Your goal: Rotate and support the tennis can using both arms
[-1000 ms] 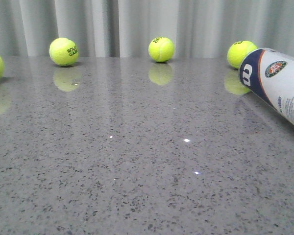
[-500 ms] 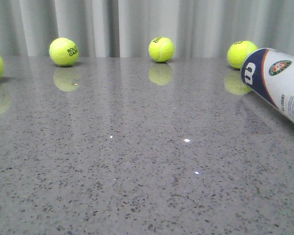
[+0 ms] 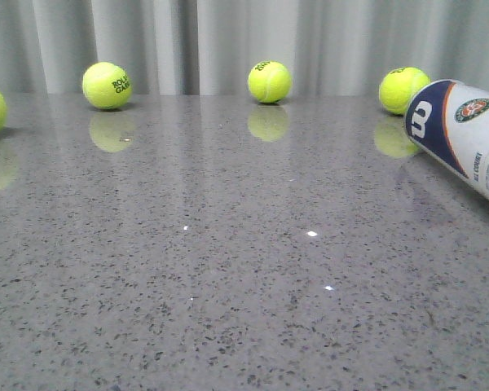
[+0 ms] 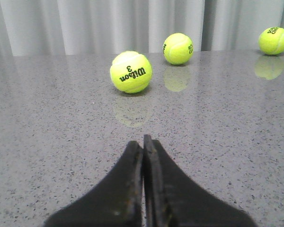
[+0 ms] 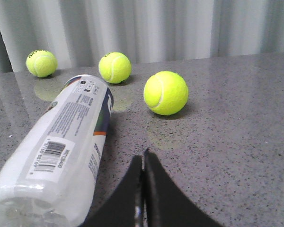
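Note:
The tennis can (image 3: pixel 464 134) lies on its side at the right edge of the front view, its navy end with the white W pointing toward the middle of the table and the round emblem facing up. In the right wrist view the tennis can (image 5: pixel 66 142) shows its barcode side. My right gripper (image 5: pixel 143 155) is shut with nothing in it, low over the table just beside the can and apart from it. My left gripper (image 4: pixel 143 141) is also shut and holds nothing, low over bare table. Neither of the arms shows in the front view.
Several yellow-green tennis balls rest on the grey speckled table (image 3: pixel 228 244): one (image 3: pixel 107 85) at the back left, one (image 3: pixel 270 82) at the back middle, one (image 3: pixel 403 90) just behind the can. Another ball (image 4: pixel 130 71) lies ahead of the left gripper, and one (image 5: pixel 165 92) ahead of the right. A grey curtain closes the back.
The can has shifted slightly to the right and rolled a little, its emblem turning further up and right. The balls have stayed put.

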